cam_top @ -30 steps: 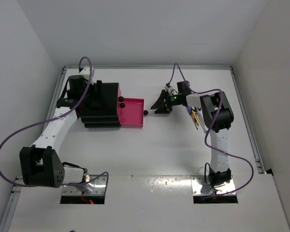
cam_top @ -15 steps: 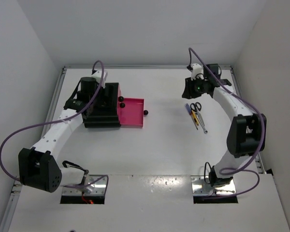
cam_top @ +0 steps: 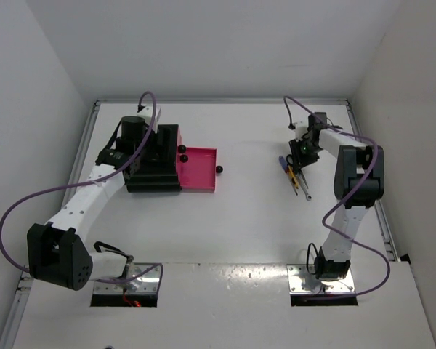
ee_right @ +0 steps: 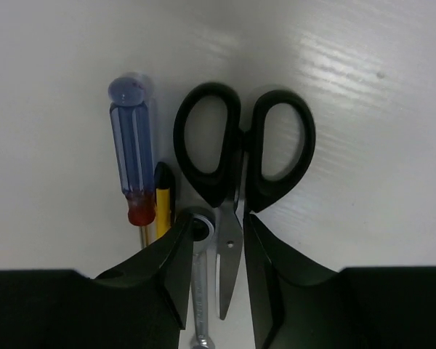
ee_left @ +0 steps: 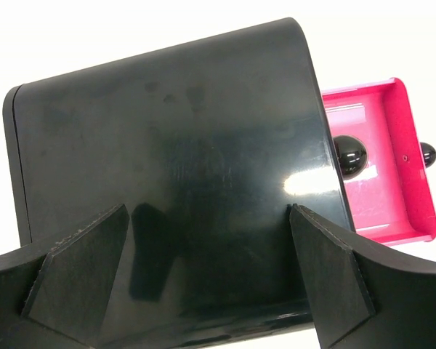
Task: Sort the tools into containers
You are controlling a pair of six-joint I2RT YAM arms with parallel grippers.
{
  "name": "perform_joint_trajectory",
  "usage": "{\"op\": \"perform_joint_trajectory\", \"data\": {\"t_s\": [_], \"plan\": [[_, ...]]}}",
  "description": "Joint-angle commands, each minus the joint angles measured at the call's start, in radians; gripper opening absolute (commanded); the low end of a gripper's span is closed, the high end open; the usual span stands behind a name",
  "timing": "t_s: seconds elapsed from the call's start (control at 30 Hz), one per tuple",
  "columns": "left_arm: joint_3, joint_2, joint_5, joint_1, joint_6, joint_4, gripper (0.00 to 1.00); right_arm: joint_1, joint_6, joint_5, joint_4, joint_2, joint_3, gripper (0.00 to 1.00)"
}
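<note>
Now left gripper [ee_left: 207,218] gapes wide over black cabinet [ee_left: 167,145]; right gripper [ee_right: 218,222] half-closed around scissors [ee_right: 280,97] blade and wrench [ee_right: 201,269], grip unclear.

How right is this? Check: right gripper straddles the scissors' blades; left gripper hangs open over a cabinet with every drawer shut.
Not every drawer is shut: one pink drawer stands pulled out of the cabinet, as the top external view shows.

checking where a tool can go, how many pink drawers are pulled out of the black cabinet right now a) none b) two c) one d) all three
c: only one pink drawer sticks out of the black cabinet, its knob carried well clear, while the other two knobs sit right at the cabinet front.
</note>
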Motion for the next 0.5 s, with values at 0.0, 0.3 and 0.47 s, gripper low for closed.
{"op": "perform_joint_trajectory", "data": {"t_s": [0.0, 0.3, 0.47], "plan": [[0.030, -0.016, -0.033, -0.005, 0.010, -0.025, 1.00, 0.001, -0.018, 0.021, 0.033, 0.001, 0.067, 0.35], [0.021, -0.006, -0.033, -0.005, 0.010, -0.025, 1.00, 0.001, 0.001, 0.003, 0.051, 0.021, 0.096, 0.41], [0.021, 0.004, -0.033, -0.005, 0.010, -0.016, 1.00, 0.001, 0.001, -0.006, 0.051, 0.040, 0.130, 0.44]]}}
